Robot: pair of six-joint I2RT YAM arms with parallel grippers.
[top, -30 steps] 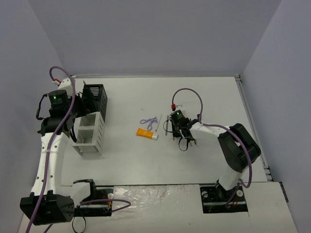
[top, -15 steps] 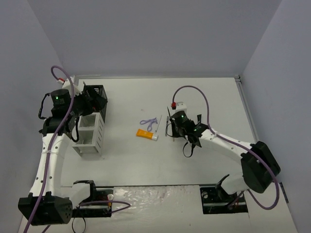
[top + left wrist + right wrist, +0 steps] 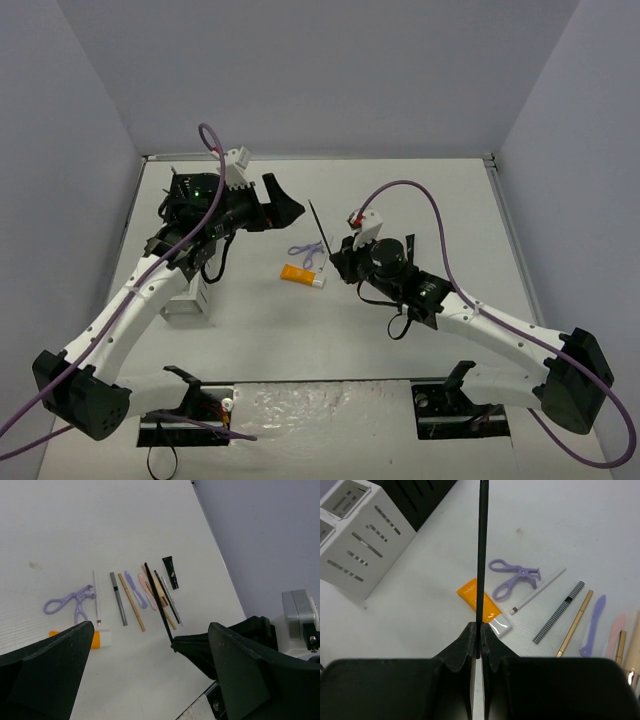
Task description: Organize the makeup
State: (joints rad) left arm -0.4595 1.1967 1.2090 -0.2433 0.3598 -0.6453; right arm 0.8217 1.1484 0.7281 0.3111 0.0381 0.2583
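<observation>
— What can go wrong for you from here?

— I begin with what is near. Your right gripper [image 3: 480, 631] has its fingers [image 3: 461, 647] pressed together on one end of the black pencil [image 3: 483, 555], so almost all its length stands free. I think it may swing in this pinch if the tip touches something. Below it, not touching, lie the orange tube [image 3: 479, 603] and the purple tool [image 3: 513, 578].

— And further away?

— Your left gripper [image 3: 286, 203] is spread wide and holds nothing. From above it sits just beside the pencil's free end, so a collision there is my main worry. The rack [image 3: 362, 545] stands beyond, partly under the left arm.

— Which way does the pencil point?

— Its long axis stands steeply across the line of the fingers. The free end goes toward the far wall, a little left, lifted off the table.
</observation>
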